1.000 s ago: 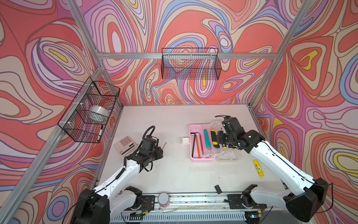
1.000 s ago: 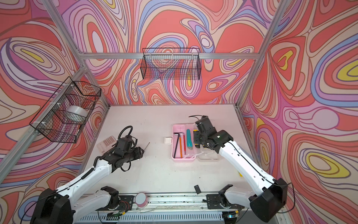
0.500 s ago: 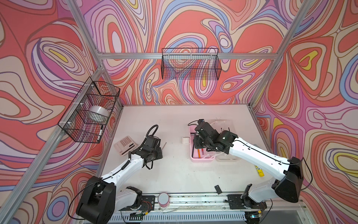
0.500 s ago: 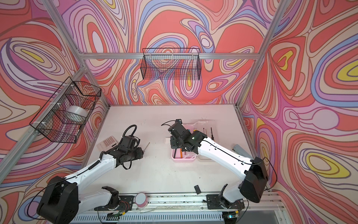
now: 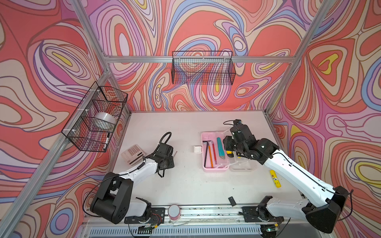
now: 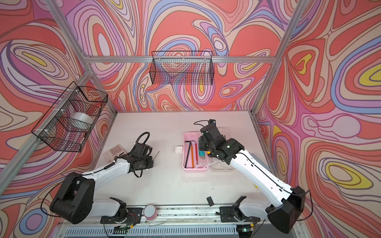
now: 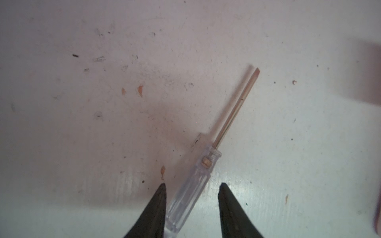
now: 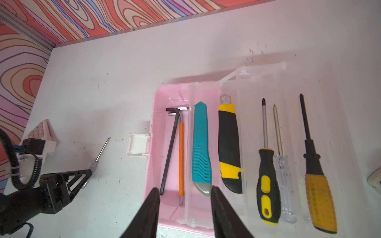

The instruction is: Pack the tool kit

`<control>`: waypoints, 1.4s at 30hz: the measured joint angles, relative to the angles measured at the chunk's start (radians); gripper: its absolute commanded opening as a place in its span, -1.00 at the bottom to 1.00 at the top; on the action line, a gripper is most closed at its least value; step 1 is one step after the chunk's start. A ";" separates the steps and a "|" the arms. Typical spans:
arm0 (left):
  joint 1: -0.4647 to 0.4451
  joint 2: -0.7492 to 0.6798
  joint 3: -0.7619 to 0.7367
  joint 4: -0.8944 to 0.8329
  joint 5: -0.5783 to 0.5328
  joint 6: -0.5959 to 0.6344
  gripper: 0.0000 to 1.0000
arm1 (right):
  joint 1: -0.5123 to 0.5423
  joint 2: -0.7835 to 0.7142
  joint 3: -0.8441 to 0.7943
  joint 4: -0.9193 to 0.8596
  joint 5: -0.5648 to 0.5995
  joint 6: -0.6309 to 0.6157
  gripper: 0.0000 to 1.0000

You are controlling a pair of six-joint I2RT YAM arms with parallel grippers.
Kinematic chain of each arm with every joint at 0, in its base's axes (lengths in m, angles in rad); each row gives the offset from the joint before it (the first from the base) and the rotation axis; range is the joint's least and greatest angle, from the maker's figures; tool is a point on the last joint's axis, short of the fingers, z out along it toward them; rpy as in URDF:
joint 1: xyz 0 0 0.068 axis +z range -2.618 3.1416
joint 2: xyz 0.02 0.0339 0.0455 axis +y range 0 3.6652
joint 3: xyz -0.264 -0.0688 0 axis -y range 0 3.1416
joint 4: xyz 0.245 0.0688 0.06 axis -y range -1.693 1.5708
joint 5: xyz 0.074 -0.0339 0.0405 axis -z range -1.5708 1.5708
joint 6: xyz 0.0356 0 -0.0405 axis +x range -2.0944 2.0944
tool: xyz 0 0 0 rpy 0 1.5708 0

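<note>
We look down on a white bench [image 5: 185, 185] ringed by walls of swirling pink, red and lilac. The pink box [image 5: 214, 168] sits right of the bench's middle. Its clear lid [image 8: 288, 82] lies open and flat on the side opposite the white latch [image 8: 138, 147]. Inside the box lie a black hex key [image 8: 171, 148], an orange hex key and a teal knife [image 8: 201, 148]. A yellow-black knife [image 8: 228, 148] lies right where the box meets the lid. On the lid rest a black-and-yellow screwdriver [image 8: 268, 185], a thin clear one [image 8: 285, 185] and a yellow-handled one [image 8: 319, 195]. The right tool [image 8: 184, 188] hangs above the box with its fingers parted and nothing between them. Left of the middle, the left tool [image 7: 191, 185] is low over the bench. Its fingers stand apart on either side of the handle of a loose screwdriver [image 7: 208, 162] that lies flat there. One finger is close against the handle and the other is clear of it, so nothing is clamped. A calculator [image 5: 133, 154] lies near the bench's left edge. A yellow glue stick [image 5: 275, 178] lies near the right edge. The glue stick's label and the calculator's keys are too small for us to read.
</note>
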 measured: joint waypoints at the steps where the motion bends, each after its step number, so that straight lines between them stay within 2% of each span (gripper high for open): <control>1: 0.000 0.007 0.002 0.003 -0.001 0.000 -0.26 | -0.003 0.000 -0.005 0.000 -0.002 -0.003 -0.14; 4: 0.000 0.031 0.004 0.010 -0.002 0.000 -0.35 | -0.012 0.005 -0.012 0.003 -0.007 -0.007 -0.14; 13: -0.008 0.053 0.008 0.017 -0.003 -0.003 -0.44 | -0.051 0.017 -0.029 0.015 -0.019 -0.014 -0.14; 22: -0.013 0.072 0.017 0.024 -0.007 -0.008 -0.57 | -0.145 -0.014 -0.042 0.024 -0.047 -0.032 -0.14; 24: -0.014 0.073 0.017 0.024 -0.007 -0.010 -0.64 | -0.149 -0.018 -0.042 0.026 -0.053 -0.035 -0.14; 29: -0.020 0.074 0.020 0.027 -0.006 -0.014 -1.00 | -0.156 -0.018 -0.042 0.027 -0.063 -0.043 -0.14; 42: -0.025 0.025 0.022 0.000 0.018 -0.024 -1.00 | -0.163 0.002 -0.044 0.052 -0.094 -0.052 -0.15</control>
